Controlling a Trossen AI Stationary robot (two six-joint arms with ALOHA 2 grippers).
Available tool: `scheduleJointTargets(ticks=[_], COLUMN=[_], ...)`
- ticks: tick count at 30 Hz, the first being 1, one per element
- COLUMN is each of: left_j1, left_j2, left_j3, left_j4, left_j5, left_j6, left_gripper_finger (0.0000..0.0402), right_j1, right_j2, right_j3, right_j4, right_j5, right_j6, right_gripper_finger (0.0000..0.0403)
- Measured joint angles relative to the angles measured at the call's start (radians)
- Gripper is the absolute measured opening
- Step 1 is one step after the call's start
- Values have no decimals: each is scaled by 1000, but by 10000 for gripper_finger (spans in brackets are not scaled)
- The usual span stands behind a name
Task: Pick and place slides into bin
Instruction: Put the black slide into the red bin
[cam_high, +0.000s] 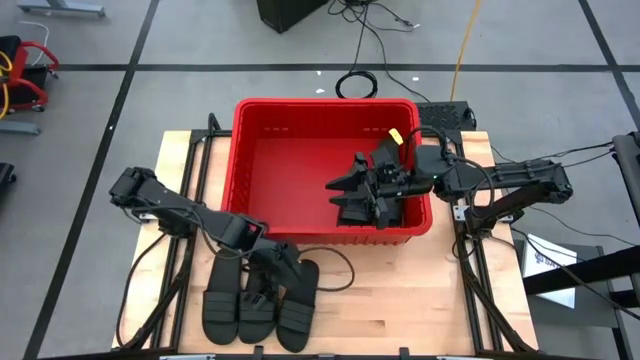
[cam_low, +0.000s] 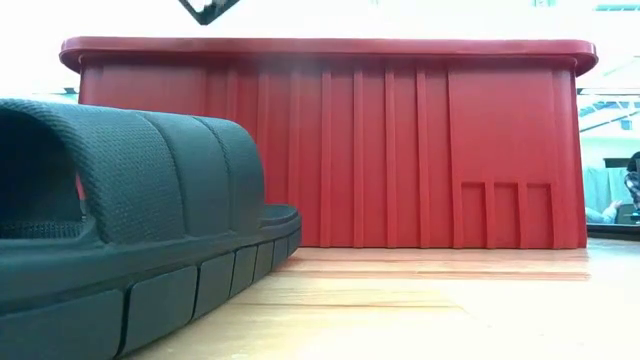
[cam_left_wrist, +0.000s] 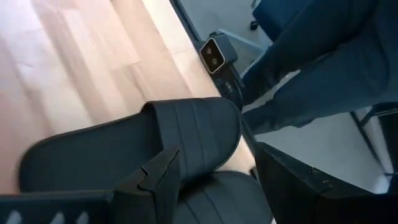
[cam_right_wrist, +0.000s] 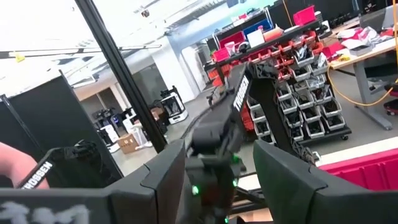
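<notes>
Three black slides (cam_high: 260, 297) lie side by side on the wooden surface (cam_high: 400, 290), just in front of the red bin (cam_high: 250, 140), with their long axes running roughly from the surface's near edge toward the bin. The left gripper (cam_high: 285, 262) hovers over their bin-side ends, above the rightmost pair, and in the left wrist view its jaws stand spread with a ribbed strap (cam_left_wrist: 186, 134) showing between and just beyond them, so the slide lies directly below and ahead of the jaws. The left arm is plainly the nearer one to this group. By my reading, the coming move depends on the jaws straddling a strap or sole edge across the slide's short width. The right gripper (cam_high: 372, 190) is over the bin's right half, above more dark slides (cam_high: 350, 200) lying inside; its jaws look parted, with nothing pinched between them. Those slides lie askew, their pointing hard to tell.
</notes>
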Motion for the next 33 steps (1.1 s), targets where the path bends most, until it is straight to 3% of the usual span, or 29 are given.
scheduleJointTargets(ticks=[14, 24, 33], left_j1=[22, 23, 0], left_j2=[-1, -1, -1], left_j3=[-251, -388, -472], left_j4=[251, 493, 596], left_j5=[58, 46, 2], left_j6=[-93, -215, -297], left_gripper_finger=[200, 200, 200], right_j1=[0, 0, 0], right_j2=[1, 1, 1], right_j3=[0, 0, 0], right_j4=[-16, -25, -25], right_j5=[26, 26, 26], right_j6=[29, 46, 49], right_gripper_finger=[183, 183, 183])
